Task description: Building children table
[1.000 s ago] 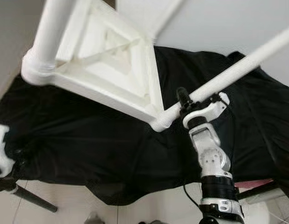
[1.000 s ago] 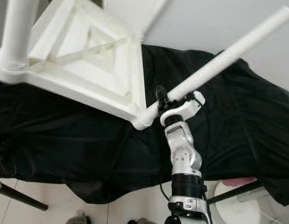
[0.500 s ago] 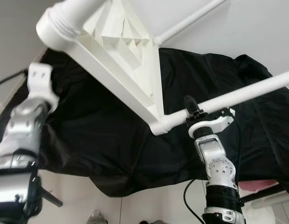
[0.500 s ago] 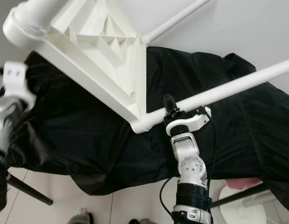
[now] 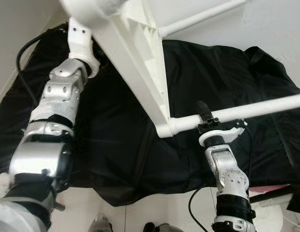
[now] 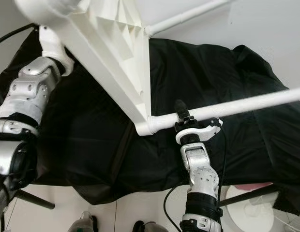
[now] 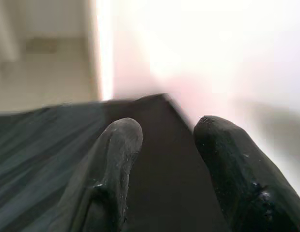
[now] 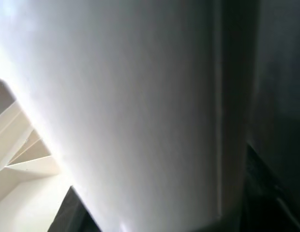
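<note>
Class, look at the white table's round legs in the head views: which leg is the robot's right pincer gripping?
The leg running out sideways to the right from the table's nearest corner. The right pincer clamps it just beside the corner socket; the far leg at the top is untouched.

One white table [image 5: 140, 58], perhaps three legs [image 5: 256, 108], one black cloth [image 5: 227, 72].

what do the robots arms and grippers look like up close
Both arms are jointed silver metal segments with black bands and white wrist brackets. A black cable loops beside each. The left gripper has two rounded matte black fingers; the right gripper is likewise black.
</note>
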